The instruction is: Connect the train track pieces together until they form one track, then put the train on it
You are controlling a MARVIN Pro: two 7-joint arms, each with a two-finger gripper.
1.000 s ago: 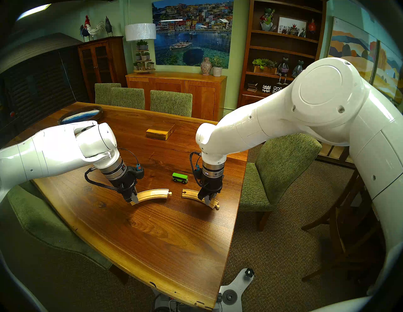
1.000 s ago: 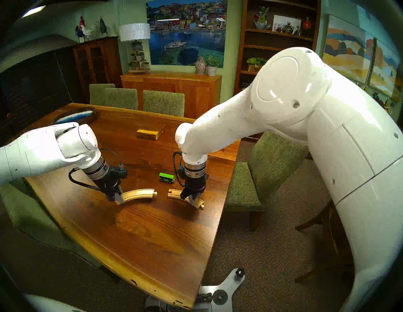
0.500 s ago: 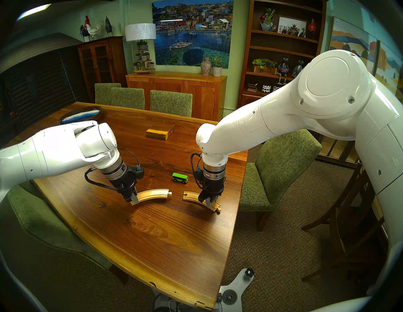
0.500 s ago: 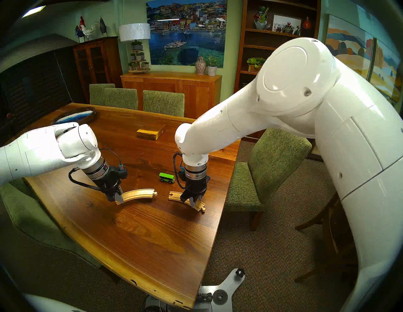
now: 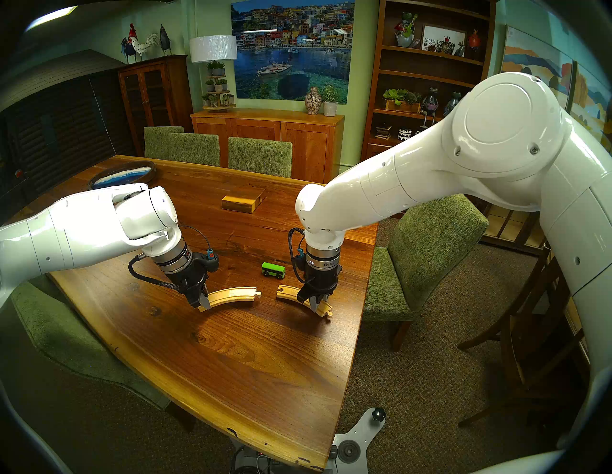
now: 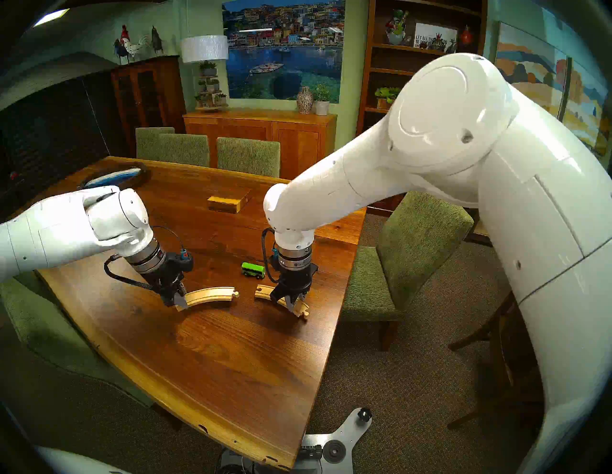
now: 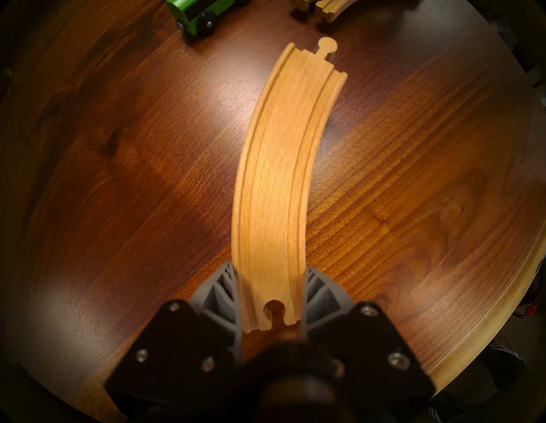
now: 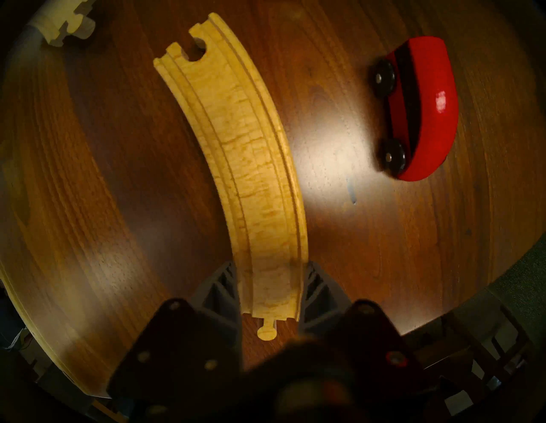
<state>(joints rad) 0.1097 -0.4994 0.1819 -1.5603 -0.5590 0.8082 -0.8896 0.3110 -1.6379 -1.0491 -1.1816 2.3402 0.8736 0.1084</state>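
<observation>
Two curved pale-wood track pieces lie apart near the table's right side. My left gripper (image 5: 202,303) (image 7: 270,265) is shut on the socket end of the left track piece (image 5: 231,296) (image 7: 274,177), whose peg points at the other piece. My right gripper (image 5: 318,306) (image 8: 270,265) is shut on the peg end of the right track piece (image 5: 288,293) (image 8: 251,165). A small gap separates peg and socket. The green carriage (image 5: 273,269) (image 7: 195,11) stands just behind the gap. The red engine (image 8: 422,109) stands beside the right piece, hidden behind my right gripper in the head views.
A rectangular wooden block (image 5: 243,198) lies farther back on the table (image 5: 231,364), and a dark oval tray (image 5: 122,175) sits at the far left. The table's right edge runs close to my right gripper, with a green chair (image 5: 430,248) beyond it.
My right elbow has swung upward and its wrist has turned, carrying the right track piece slightly out and then back. The left arm, its piece and the green carriage have not moved.
</observation>
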